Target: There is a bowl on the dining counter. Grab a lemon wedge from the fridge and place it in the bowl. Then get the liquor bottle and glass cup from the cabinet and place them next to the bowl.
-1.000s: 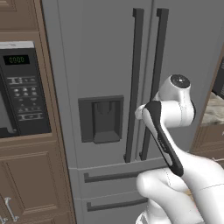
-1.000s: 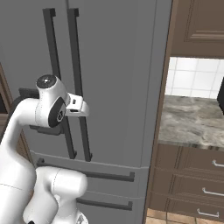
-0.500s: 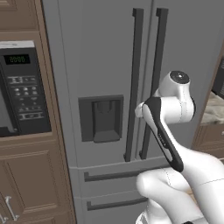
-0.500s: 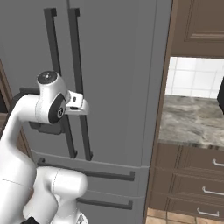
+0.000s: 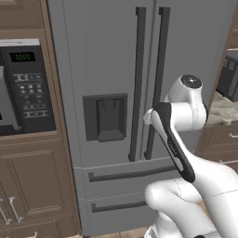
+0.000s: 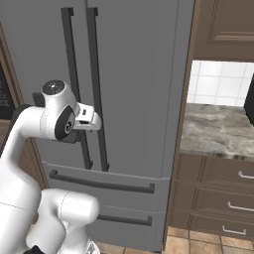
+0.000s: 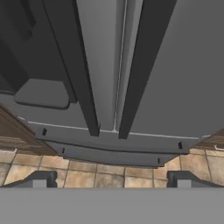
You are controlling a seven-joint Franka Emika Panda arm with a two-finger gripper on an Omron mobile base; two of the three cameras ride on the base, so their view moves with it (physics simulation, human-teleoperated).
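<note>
The grey steel fridge (image 5: 111,51) stands shut right in front of me, its two dark bar handles (image 5: 138,83) running down the middle seam. My gripper (image 6: 97,121) is raised at the lower end of those handles, close to the doors but touching nothing. In the hand view the gripper (image 7: 111,181) is open, its fingertips (image 7: 40,179) set wide apart with nothing between them, looking at the handle ends (image 7: 92,127) and the door seam. The lemon wedge is hidden behind the shut doors.
A dark dispenser recess (image 5: 106,117) sits in the left door, with two bottom drawers (image 5: 125,174) below. A built-in microwave (image 5: 25,88) is to the left. To the right is a marbled worktop (image 6: 218,129) over brown drawers (image 6: 223,198). Tiled floor (image 7: 109,173) lies below.
The base has rolled back slightly from the fridge, taking the hand away from the handles. The gripper stays open, and the fridge doors have not moved.
</note>
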